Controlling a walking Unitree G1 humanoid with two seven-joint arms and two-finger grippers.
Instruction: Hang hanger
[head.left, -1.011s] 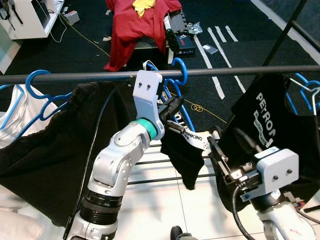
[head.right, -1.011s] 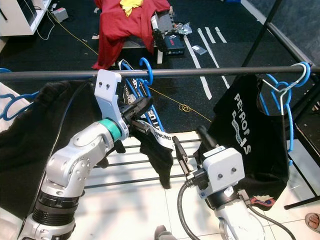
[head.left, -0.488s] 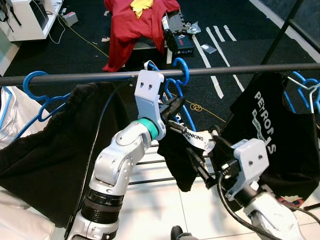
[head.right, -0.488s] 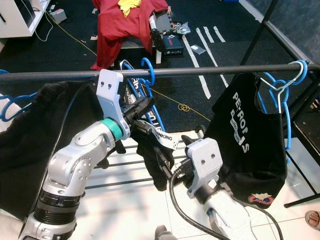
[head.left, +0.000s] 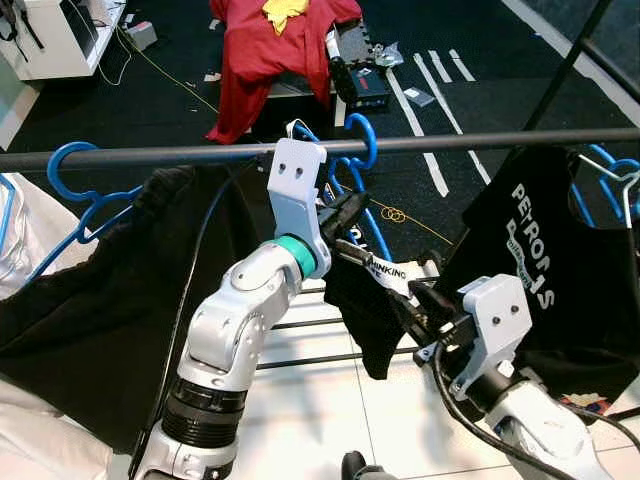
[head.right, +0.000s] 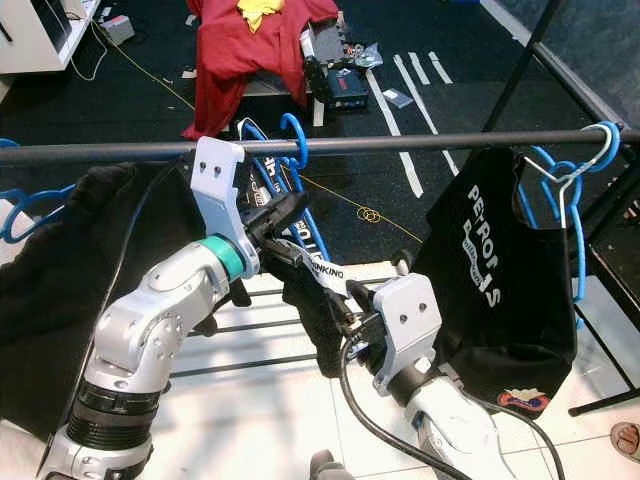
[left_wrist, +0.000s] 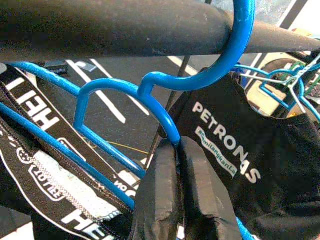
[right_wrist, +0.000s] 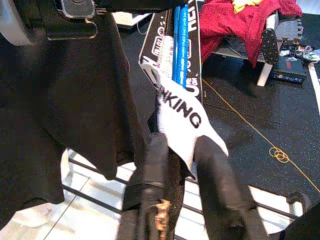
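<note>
Rail: a dark rail (head.left: 480, 142) crosses the eye views from 9 to 3 o'clock, above both arms.
Hanger: the blue hanger (left_wrist: 150, 95) has its hook over the rail; in the left eye view the hook (head.left: 362, 140) sits just at 3 o'clock of the left wrist housing.
Left gripper: the left gripper (left_wrist: 179, 150) is raised to just under the rail, jaws clenched on the hanger's neck below the hook.
Garment: a black garment (head.left: 365, 310) with a white lettered band (right_wrist: 182, 112) hangs from the hanger, between the two arms.
Right gripper: the right gripper (right_wrist: 175, 150) reaches toward 10 o'clock into the garment's lower part; its jaws stand a little apart with the white band between them, and whether they pinch it I cannot tell.
Black shirt: a black shirt (head.right: 500, 280) with white print hangs on a white hanger (head.right: 575, 190) at the 3 o'clock end of the rail.
Dark cloth: dark cloth (head.left: 90, 300) hangs at 9 o'clock, under more blue hangers.
Floor: red cloth (head.left: 265, 50) lies over a piece of furniture on the dark floor at 12 o'clock; white tiles (head.left: 320, 410) below the arms.
</note>
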